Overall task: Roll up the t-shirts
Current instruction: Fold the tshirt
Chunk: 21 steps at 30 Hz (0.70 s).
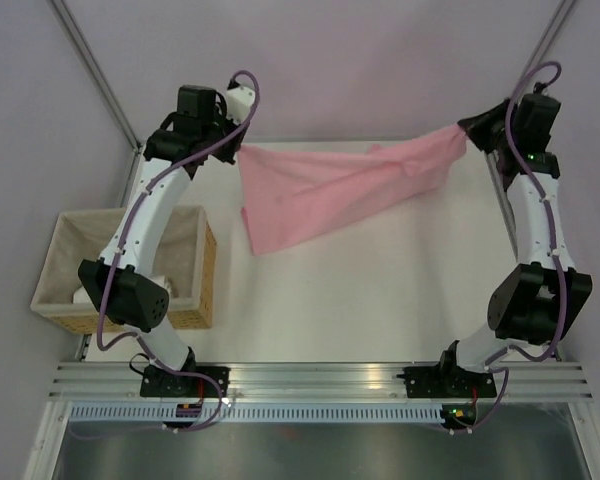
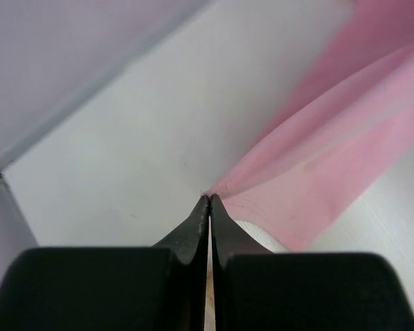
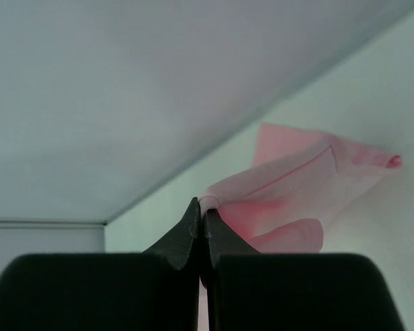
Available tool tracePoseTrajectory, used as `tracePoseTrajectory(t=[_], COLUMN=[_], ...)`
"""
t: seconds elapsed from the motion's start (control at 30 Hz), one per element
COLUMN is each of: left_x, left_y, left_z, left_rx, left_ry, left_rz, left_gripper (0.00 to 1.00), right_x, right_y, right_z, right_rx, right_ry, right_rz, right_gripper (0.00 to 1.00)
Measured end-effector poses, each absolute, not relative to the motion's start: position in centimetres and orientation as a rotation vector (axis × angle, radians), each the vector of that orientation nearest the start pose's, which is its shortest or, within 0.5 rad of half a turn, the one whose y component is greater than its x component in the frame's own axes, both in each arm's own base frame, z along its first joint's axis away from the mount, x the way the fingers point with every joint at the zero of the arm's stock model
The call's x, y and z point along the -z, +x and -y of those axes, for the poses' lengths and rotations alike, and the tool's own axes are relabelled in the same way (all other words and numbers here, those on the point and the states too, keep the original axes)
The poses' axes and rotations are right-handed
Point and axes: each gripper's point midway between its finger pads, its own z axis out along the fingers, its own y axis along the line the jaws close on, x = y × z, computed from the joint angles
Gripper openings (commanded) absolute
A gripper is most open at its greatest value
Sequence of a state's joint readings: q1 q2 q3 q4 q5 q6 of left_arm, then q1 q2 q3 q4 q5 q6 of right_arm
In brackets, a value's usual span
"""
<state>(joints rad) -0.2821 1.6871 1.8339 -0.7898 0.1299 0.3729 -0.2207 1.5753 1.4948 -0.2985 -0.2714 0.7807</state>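
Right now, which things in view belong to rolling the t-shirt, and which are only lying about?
In the job:
- t-shirt, pink, stretched between the two grippers
- left gripper, jaws shut on one end of it
- right gripper, jaws shut on the other end

Lying about:
- basket, at the far left, untouched

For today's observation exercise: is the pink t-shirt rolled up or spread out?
Spread out, not rolled: the t-shirt is stretched between the left claw and right claw, each shut on an edge.
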Motion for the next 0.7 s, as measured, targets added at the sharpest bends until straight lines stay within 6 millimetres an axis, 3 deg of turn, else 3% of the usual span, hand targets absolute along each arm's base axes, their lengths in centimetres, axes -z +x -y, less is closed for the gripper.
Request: tracePoseTrajectory(t=[0.1, 0.17, 0.23, 0.3, 0.37, 0.43, 0.53, 0.67, 0.7], left_x=[-35.4, -39.3, -42.1, -44.2, -44.7, -43.4, -38.0, -27.1, -24.3], left_y=[46.6, 47.6, 47.9, 48.0, 47.8, 47.3, 45.4, 41.1, 39.6], left_z=[11.9, 10.5, 9.2, 8.6, 8.6, 9.0, 9.5, 9.6, 9.4], left_rx=[0.03, -0.007, -0.033, -0.047, -0.045, -0.018, 0.042, 0.125, 0.137], left_ry=[0.643, 0.566, 0.517, 0.49, 0.488, 0.513, 0.571, 0.657, 0.678], left_rz=[-1.934, -1.848, -1.785, -1.73, -1.711, -1.727, -1.832, -2.063, -2.124], left_gripper=[0.02, 0.02, 0.02, 0.02, 0.02, 0.02, 0.02, 0.02, 0.02], right_x=[-40.0, -46.6, -51.6, -54.4, -54.6, -51.5, -42.7, -28.6, -25.9], right_y=[50.3, 50.0, 48.9, 47.4, 46.0, 44.8, 42.9, 38.7, 37.5], right_z=[3.4, 3.2, 2.9, 2.4, 2.1, 2.3, 2.6, 2.5, 2.4], right_rx=[-0.668, -0.691, -0.71, -0.723, -0.724, -0.709, -0.675, -0.614, -0.598], right_ry=[0.675, 0.584, 0.498, 0.438, 0.418, 0.452, 0.569, 0.765, 0.798], right_rz=[-1.643, -1.519, -1.419, -1.361, -1.348, -1.389, -1.522, -1.746, -1.795], right_gripper=[0.0, 0.0, 0.0, 0.0, 0.0, 0.0, 0.0, 0.0, 0.0])
